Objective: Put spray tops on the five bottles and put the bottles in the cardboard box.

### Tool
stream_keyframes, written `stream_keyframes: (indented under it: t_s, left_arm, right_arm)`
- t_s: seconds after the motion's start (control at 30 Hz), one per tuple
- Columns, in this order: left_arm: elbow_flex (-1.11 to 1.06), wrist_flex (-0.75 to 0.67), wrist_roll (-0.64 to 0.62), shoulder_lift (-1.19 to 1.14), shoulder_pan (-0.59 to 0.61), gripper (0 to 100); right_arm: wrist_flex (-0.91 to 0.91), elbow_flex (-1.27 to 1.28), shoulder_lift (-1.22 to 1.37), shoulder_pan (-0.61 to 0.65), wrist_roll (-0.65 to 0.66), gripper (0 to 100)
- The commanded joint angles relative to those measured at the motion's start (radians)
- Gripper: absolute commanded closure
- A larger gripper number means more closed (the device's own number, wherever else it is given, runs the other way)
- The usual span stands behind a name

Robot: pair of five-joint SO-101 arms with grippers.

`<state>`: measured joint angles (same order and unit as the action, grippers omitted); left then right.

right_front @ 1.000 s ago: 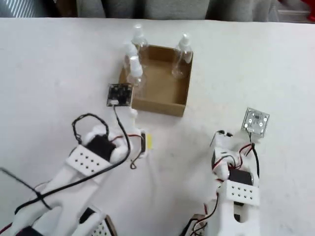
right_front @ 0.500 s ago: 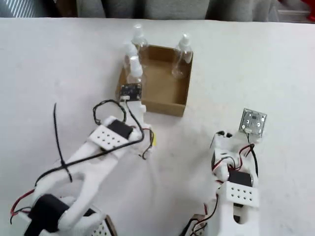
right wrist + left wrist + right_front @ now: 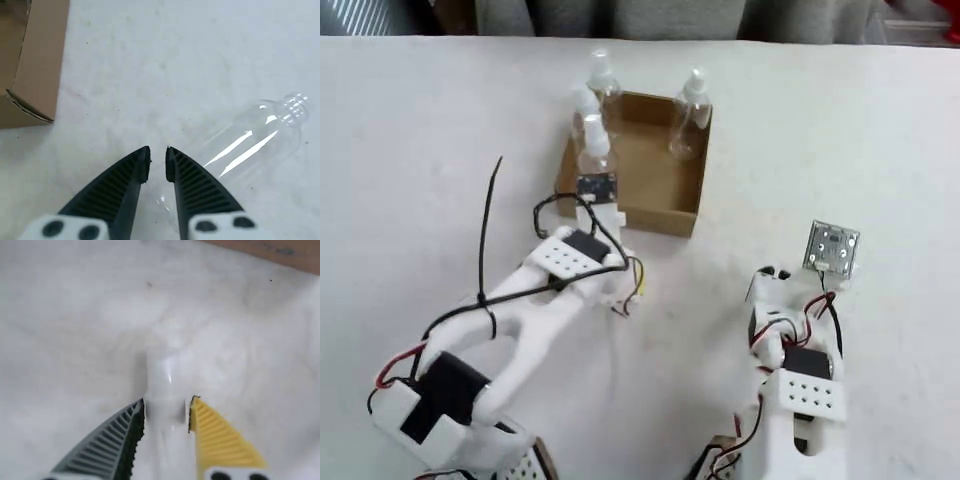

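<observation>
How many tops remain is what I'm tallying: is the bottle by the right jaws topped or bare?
Bare: the bottle lies on its side with its threaded neck open, nothing screwed on.

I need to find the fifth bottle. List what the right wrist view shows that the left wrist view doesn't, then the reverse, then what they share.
Right wrist, not left: a clear bottle lying uncapped on the table beside the right gripper. Left wrist, not right: the left gripper, jaws open around a white spray top. Both: the table and cardboard box edge.
</observation>
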<state>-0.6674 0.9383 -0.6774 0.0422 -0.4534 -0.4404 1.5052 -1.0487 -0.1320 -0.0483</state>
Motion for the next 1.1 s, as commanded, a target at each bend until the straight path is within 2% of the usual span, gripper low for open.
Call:
stream_keyframes:
  t_s: [0.0, 0.6, 0.9, 1.07]
  left_arm:
    - [0.038, -0.023, -0.012, 0.007, -0.012, 78]
    - [0.037, -0.029, -0.012, -0.007, -0.002, 77]
    - [0.127, -0.058, -0.014, -0.202, -0.001, 77]
    - [0.133, -0.058, -0.012, -0.219, -0.008, 78]
  right_arm:
    - [0.005, 0.0, 0.008, 0.012, 0.014, 95.7]
    - [0.008, 0.009, 0.008, 0.012, 0.014, 95.7]
    - [0.008, 0.009, 0.008, 0.013, 0.014, 95.7]
    - [0.008, 0.009, 0.008, 0.013, 0.014, 95.7]
